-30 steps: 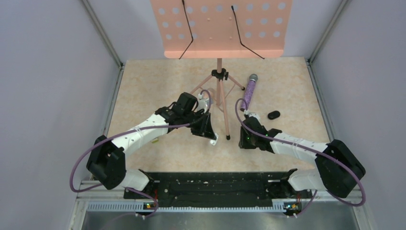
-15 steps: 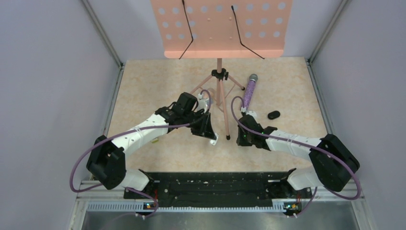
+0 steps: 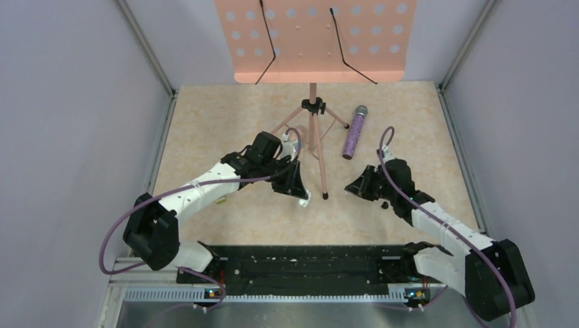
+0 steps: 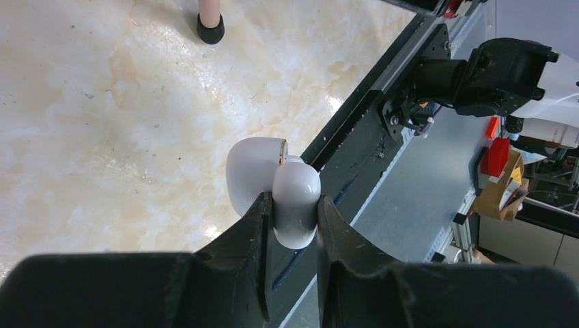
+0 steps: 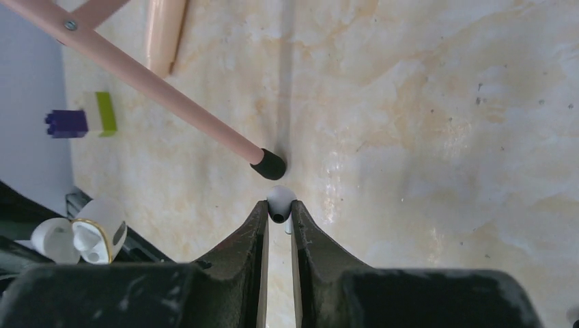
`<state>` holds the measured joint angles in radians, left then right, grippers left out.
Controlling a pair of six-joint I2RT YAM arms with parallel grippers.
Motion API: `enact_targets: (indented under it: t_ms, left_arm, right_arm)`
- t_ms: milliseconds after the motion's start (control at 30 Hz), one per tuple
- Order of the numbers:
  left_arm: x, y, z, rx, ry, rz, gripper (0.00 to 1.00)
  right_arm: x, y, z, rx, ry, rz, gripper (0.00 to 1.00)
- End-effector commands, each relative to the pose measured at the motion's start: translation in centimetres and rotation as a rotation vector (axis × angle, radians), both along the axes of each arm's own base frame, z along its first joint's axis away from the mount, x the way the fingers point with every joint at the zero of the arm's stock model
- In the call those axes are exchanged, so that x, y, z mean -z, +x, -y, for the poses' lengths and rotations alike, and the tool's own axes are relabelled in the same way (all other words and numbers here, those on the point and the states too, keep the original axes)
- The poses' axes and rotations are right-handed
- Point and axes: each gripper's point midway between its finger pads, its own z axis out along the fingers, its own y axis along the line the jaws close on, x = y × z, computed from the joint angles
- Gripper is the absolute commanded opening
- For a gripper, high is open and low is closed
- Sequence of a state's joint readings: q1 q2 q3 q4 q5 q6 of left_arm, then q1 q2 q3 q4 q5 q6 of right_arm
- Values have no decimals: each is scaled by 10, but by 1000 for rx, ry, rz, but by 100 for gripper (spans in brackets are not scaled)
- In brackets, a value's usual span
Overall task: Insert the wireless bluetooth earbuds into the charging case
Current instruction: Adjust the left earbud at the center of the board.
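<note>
White earbud (image 5: 280, 199) pinched in right tool (image 5: 279, 207), just beside stand foot (image 5: 268, 164) | left tool (image 4: 292, 203) clamped on charging case (image 4: 250, 171), toward bench's (image 3: 232, 123) near edge

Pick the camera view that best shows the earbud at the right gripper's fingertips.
Right wrist view: the white earbud sits between the fingertips of the right gripper, near the stand's foot. The top view hides it under the gripper; the left wrist view misses it.

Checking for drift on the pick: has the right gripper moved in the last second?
Yes. The right gripper has risen and moved a little away from the near edge of the table, and is now close to the stand foot.
</note>
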<state>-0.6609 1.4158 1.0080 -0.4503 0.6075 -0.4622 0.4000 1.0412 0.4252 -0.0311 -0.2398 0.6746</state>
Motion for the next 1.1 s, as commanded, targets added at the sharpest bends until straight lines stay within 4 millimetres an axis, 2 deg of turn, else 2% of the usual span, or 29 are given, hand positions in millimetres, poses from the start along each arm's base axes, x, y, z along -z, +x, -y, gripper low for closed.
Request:
enact_targets:
  t_ms: [0,133,200,233,333,367,433,567,667,733,867,933,1067]
  left_arm:
    - [-19,6,-1,3,-30,70,0]
    - [-20,6,-2,2,-30,73,0]
    - [-20,6,-2,3,-28,71,0]
    - [-19,5,-2,5,-27,70,0]
    - [-19,5,-2,6,-29,68,0]
    - [-20,5,-2,6,-31,68,0]
    - [-20,5,-1,7,-33,66,0]
    - [-18,5,-1,6,-32,66,0]
    - [-17,5,0,9,-34,61,0]
    - [-16,6,1,10,-37,57,0]
    - [-16,7,2,10,-39,57,0]
    - [-16,7,1,7,-36,57,0]
    - [-16,7,0,2,-32,56,0]
  right_arm:
    - [-29,-4,-9,-130,227,79,2]
    - [-30,-6,2,-135,370,79,1]
    - [-21,-6,6,-121,382,45,4]
    - [-16,-4,9,-102,372,28,11]
    - [16,1,27,38,258,-80,39]
    - [24,3,36,86,212,-96,46]
    - [27,6,44,134,167,-93,50]
    - [13,12,53,161,120,-35,48]
    - [5,12,57,147,78,-4,42]
    - [7,7,56,123,48,-14,37]
    - [10,1,42,62,-37,-11,30]
    - [11,-4,26,7,-101,-3,30]
    - [15,-1,11,-21,-205,-7,36]
